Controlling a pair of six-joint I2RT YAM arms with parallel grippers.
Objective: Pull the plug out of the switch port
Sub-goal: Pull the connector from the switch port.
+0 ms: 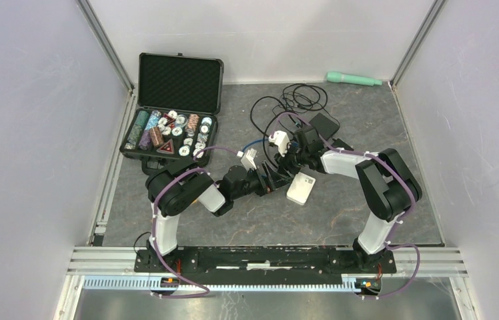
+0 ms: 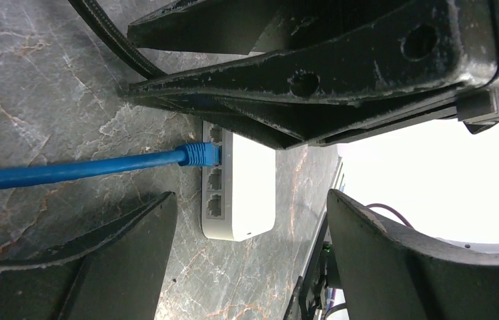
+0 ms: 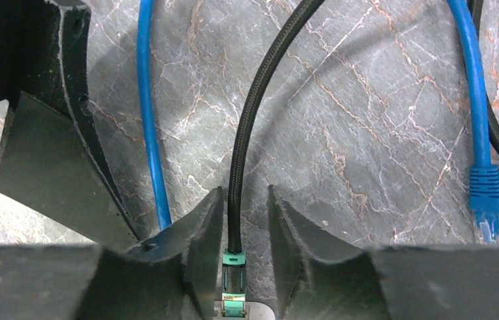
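A white switch (image 1: pixel 302 188) lies mid-table and also shows in the left wrist view (image 2: pixel 250 200). A blue plug (image 2: pixel 200 155) on a blue cable sits in one of its side ports. A teal plug (image 3: pixel 233 270) on a black braided cable (image 3: pixel 247 127) sits in another port. My right gripper (image 3: pixel 243 193) is slightly open, its fingers straddling the teal plug and the cable; the left finger is against the cable and the right one stands apart. My left gripper (image 2: pixel 252 200) is wide open just left of the switch and holds nothing.
A second blue plug (image 3: pixel 487 200) lies loose on the table. An open case of poker chips (image 1: pixel 173 127) stands at the back left. A green cylinder (image 1: pixel 353 79), coiled black cables (image 1: pixel 297 100) and a black adapter (image 1: pixel 323 123) lie behind the switch.
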